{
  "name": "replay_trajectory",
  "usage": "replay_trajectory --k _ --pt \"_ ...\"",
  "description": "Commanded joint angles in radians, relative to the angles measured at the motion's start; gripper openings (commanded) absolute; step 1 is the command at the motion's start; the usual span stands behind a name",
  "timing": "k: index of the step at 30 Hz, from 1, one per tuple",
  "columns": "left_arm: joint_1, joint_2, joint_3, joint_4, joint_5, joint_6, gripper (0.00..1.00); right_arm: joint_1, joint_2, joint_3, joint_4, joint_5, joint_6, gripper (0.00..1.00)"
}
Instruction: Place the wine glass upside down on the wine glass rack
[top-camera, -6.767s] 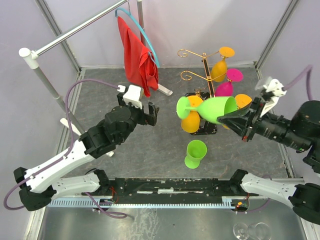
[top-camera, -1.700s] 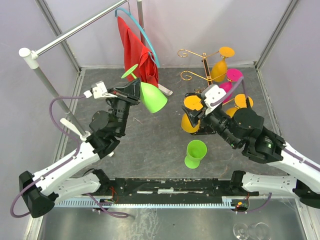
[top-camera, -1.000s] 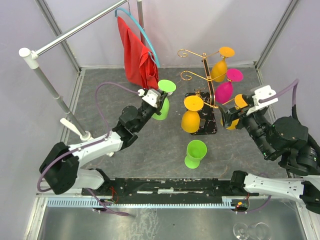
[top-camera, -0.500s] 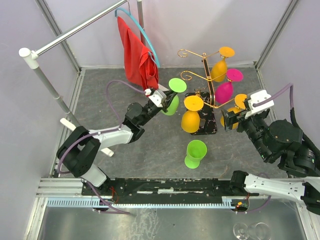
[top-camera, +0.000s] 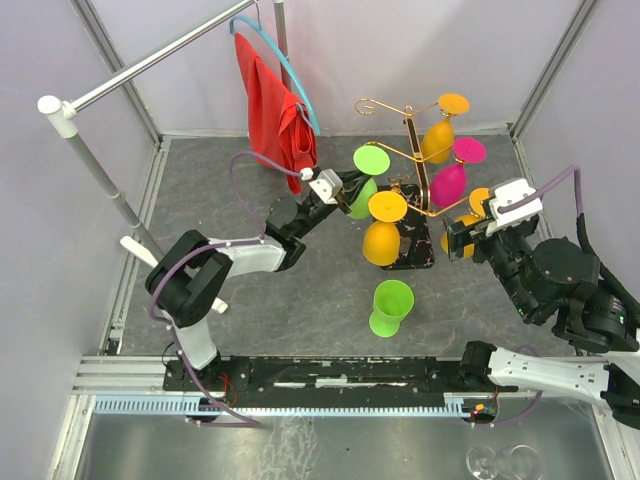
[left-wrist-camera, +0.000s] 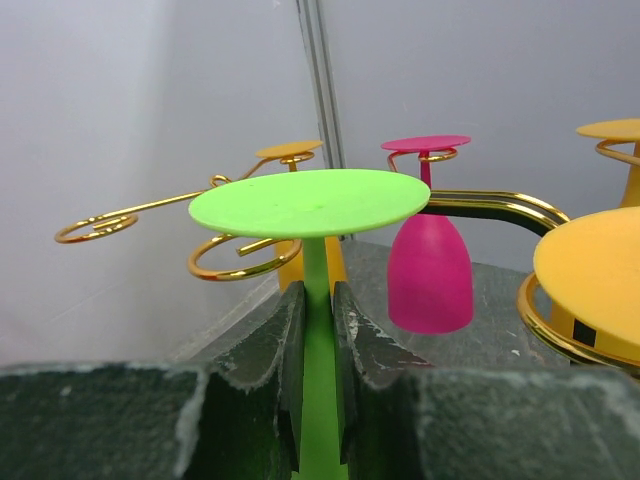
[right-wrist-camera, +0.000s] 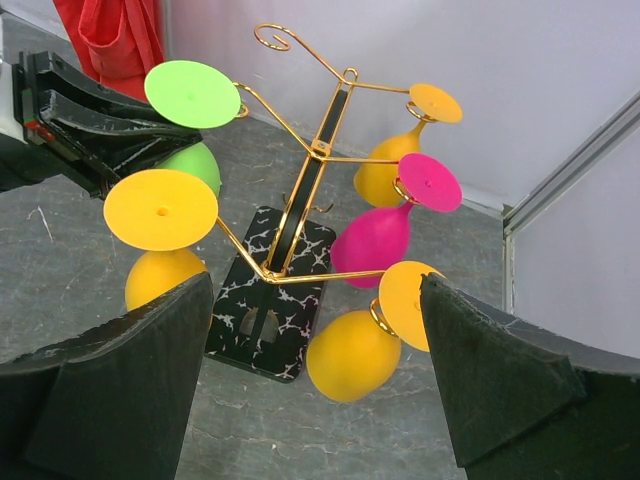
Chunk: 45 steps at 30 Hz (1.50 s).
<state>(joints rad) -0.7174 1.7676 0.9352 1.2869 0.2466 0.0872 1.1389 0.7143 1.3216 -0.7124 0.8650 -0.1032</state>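
- The green wine glass (top-camera: 369, 160) is held foot-up, just beside a scroll arm of the gold rack (top-camera: 409, 140); whether it is hooked cannot be told.
- In the left wrist view the left gripper (left-wrist-camera: 318, 300) is seen pinching the glass's stem.
- In the right wrist view, the right gripper (right-wrist-camera: 315, 285) is shown spread wide and empty, facing the rack.

A lab rig enclosed by white panels (top-camera: 420, 50)
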Motion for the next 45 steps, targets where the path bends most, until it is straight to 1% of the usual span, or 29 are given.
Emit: replay_trajectory --k 1,15,24,32,38,42,45 --pt "0.006 0.034 0.067 0.110 0.038 -0.053 0.03 0.005 0.009 0.025 0.023 0.027 -0.011 0.91" --pt "0.009 0.162 0.179 0.120 0.056 -0.075 0.03 0.005 0.033 0.037 0.028 0.035 -0.027 0.92" --pt "0.019 0.239 0.246 0.133 0.039 -0.099 0.03 0.005 0.043 0.037 0.032 0.032 -0.026 0.92" --pt "0.051 0.311 0.315 0.152 0.006 -0.128 0.03 0.006 0.052 0.051 0.033 0.030 -0.027 0.92" --pt "0.075 0.295 0.281 0.179 -0.028 -0.128 0.03 0.005 0.060 0.057 0.029 0.022 -0.021 0.92" --pt "0.091 0.257 0.216 0.215 -0.031 -0.122 0.03 0.005 0.066 0.051 0.036 0.027 -0.028 0.93" --pt "0.091 0.218 0.173 0.225 -0.012 -0.103 0.03 0.006 0.069 0.036 0.047 0.040 -0.036 0.95"
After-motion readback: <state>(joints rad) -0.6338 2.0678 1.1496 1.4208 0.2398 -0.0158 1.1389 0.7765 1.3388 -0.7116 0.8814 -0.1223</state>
